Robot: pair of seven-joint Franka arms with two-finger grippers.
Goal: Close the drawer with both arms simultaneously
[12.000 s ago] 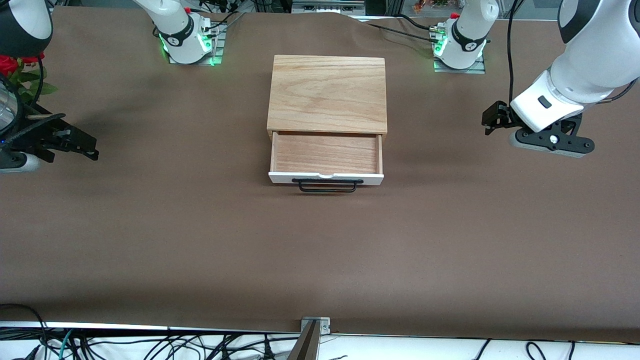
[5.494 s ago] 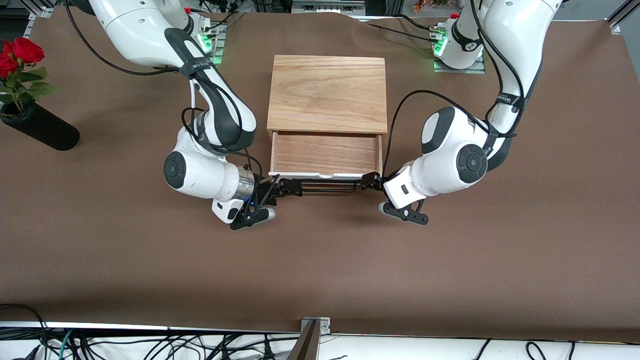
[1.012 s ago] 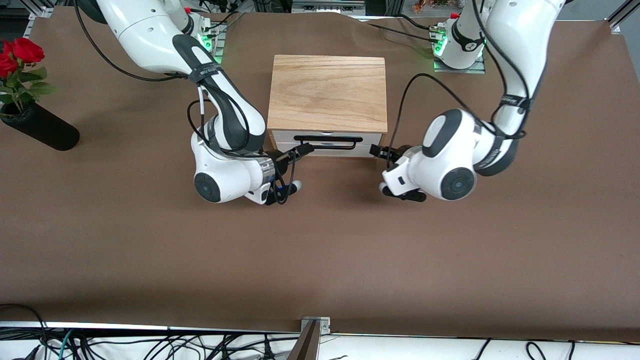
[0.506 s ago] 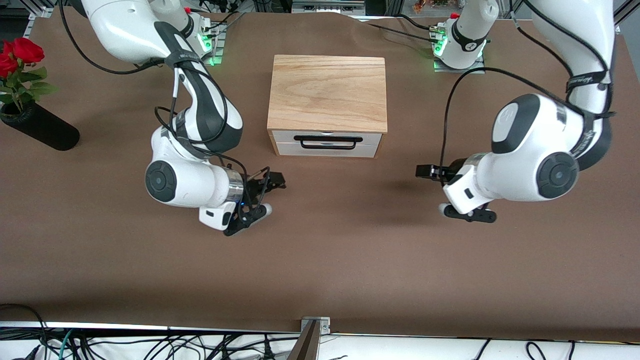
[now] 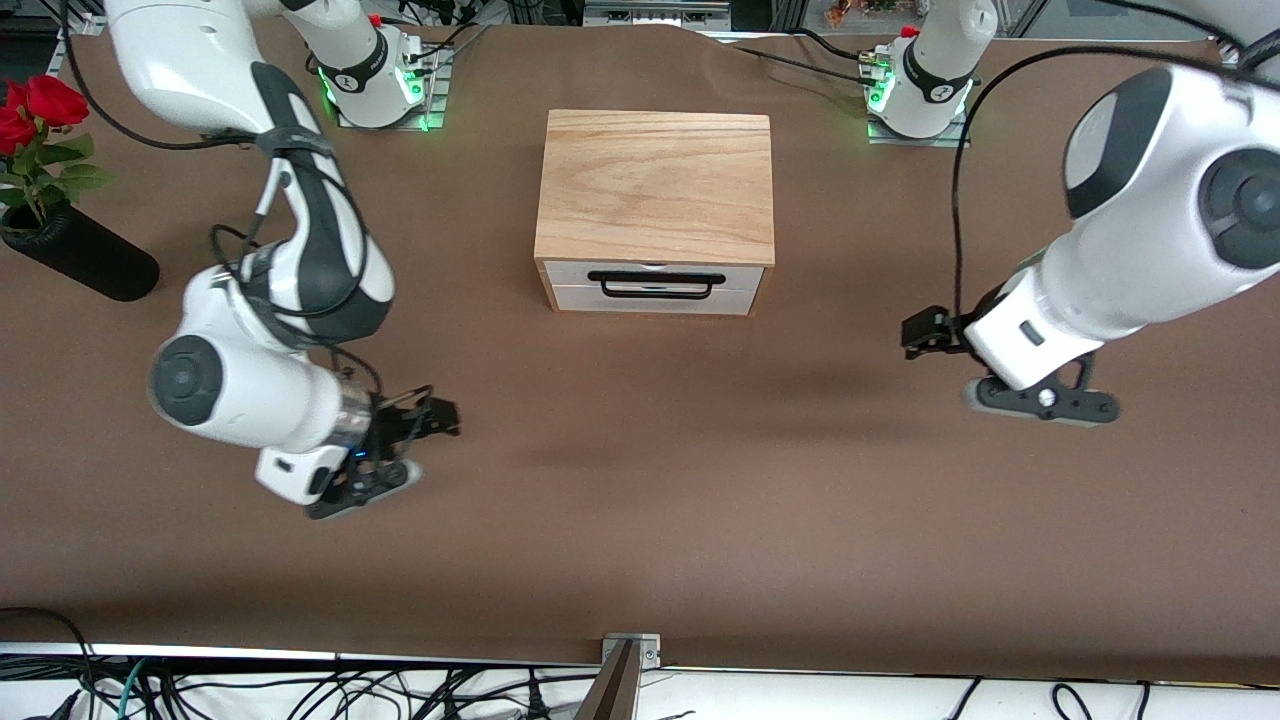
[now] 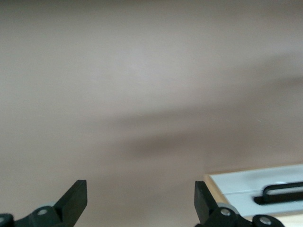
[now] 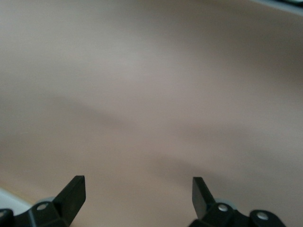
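The drawer point(image 5: 655, 287) sat shut in its oak box point(image 5: 655, 187) mid-table. Left gripper point(image 5: 925, 331) and right gripper point(image 5: 430, 418) hung over bare table, fingers spread. Any cable snag on the handle point(image 5: 655, 284) seemed unlikely.

- I work in a robotics lab: my bolted bases point(image 5: 380, 75) glow green on a brown-covered desk point(image 5: 640, 520).
- Loose cables point(image 5: 300, 690) tangle along its edge.
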